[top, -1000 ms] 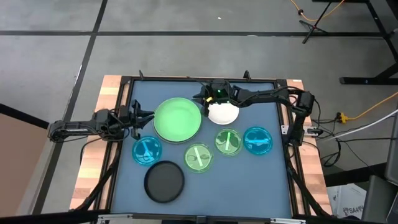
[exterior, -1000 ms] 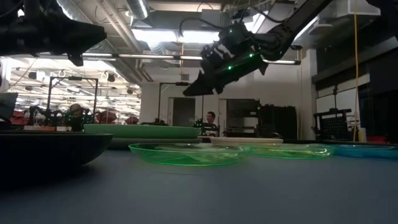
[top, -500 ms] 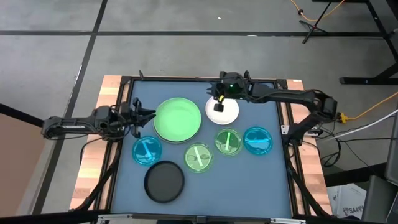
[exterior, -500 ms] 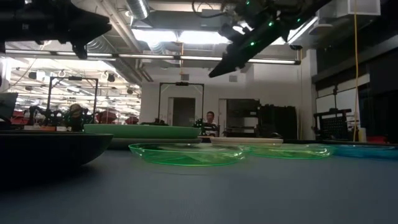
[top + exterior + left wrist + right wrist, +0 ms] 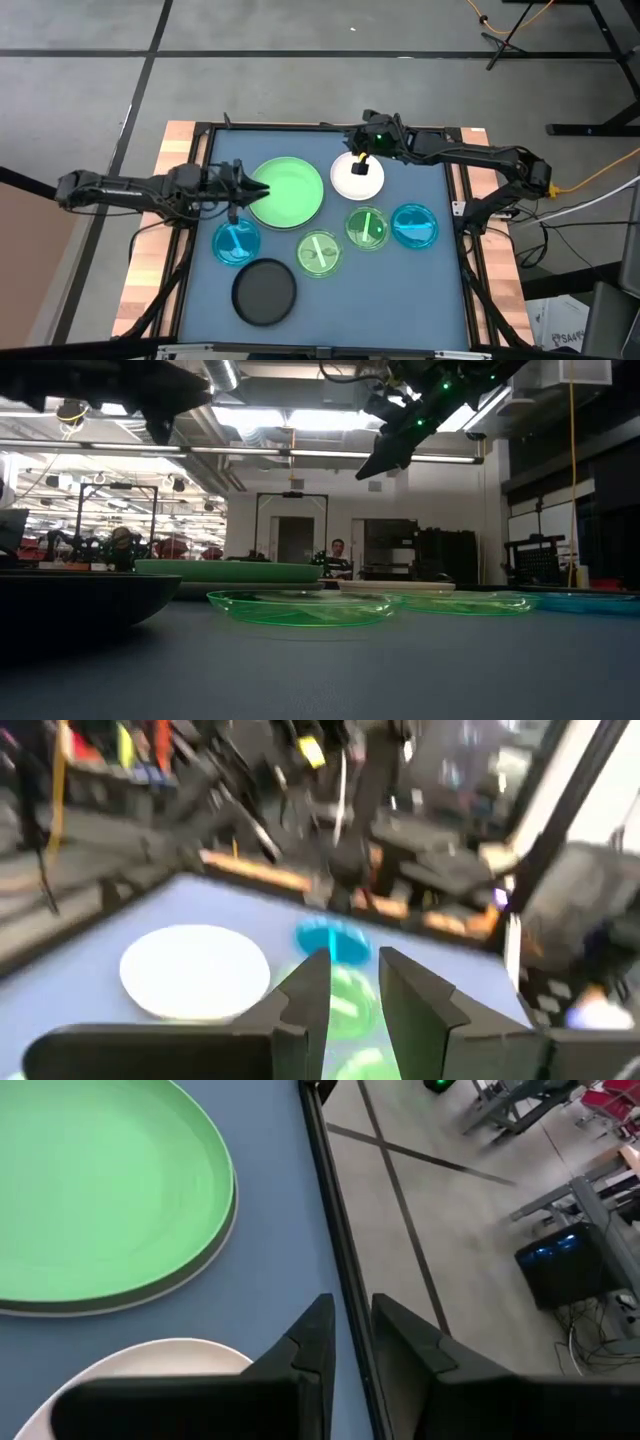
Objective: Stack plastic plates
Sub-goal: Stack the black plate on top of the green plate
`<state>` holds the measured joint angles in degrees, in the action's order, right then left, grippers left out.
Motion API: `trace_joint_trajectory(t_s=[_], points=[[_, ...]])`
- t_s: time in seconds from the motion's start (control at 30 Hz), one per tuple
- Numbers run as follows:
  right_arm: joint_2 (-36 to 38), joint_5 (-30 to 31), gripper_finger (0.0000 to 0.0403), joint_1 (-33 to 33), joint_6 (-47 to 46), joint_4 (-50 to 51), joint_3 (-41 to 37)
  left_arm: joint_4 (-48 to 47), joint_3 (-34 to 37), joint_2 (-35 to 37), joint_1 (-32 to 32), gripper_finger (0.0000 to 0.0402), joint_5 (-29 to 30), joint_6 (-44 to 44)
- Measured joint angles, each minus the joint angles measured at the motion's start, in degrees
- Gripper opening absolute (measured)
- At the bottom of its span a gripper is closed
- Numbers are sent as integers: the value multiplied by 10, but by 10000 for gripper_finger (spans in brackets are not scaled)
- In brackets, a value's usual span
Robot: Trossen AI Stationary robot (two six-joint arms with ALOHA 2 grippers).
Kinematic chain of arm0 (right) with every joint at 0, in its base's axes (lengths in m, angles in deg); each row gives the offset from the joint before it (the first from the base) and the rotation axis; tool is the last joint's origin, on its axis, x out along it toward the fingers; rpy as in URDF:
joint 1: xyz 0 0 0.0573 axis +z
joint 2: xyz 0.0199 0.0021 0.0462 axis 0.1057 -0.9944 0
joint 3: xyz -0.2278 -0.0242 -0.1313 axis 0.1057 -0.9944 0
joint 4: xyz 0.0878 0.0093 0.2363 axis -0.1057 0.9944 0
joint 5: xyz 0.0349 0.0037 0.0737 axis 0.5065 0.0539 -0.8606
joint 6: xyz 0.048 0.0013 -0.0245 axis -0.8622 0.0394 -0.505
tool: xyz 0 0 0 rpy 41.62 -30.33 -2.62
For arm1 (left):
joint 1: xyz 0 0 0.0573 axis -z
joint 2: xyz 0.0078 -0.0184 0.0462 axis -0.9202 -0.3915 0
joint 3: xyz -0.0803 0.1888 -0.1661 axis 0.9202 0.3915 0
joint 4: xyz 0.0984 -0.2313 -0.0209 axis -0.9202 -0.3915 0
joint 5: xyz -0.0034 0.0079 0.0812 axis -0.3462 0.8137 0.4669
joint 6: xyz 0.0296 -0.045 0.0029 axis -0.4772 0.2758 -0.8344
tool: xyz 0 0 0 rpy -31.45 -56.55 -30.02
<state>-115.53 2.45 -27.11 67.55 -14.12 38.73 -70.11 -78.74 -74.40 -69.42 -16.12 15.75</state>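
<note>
Stacking barely begun: the large round light green plastic plate (image 5: 286, 192) sits on a grey plate whose rim (image 5: 190, 1280) shows beneath it in the right wrist view, the only pile on the blue surface (image 5: 420, 290). The left pincer (image 5: 262, 188) hangs over that pile's near edge, its fingers a narrow gap apart and holding nothing. The right pincer (image 5: 362, 165) hovers above the round white plastic plate (image 5: 357, 180), fingers likewise slightly apart and empty. Left to gather, by this view: the white plate under the right pincer; two small translucent green plates (image 5: 367, 227) (image 5: 320, 253) and a small translucent blue plate (image 5: 414, 226) beyond it; another blue one (image 5: 236, 242) just beside the left pincer; and the round black plate (image 5: 265, 291) farther off
</note>
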Motion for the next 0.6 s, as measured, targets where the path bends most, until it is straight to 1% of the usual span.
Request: trace_joint_trajectory(t_s=[0.33,0.47,0.6], points=[[0,0,60,0,1,31,0,-145,-125,-152,74,82,-7,55],[0,0,60,0,1,48,0,-176,-154,-196,101,82,-6,68],[0,0,60,0,1,66,0,-195,-165,-231,126,82,-15,129]])
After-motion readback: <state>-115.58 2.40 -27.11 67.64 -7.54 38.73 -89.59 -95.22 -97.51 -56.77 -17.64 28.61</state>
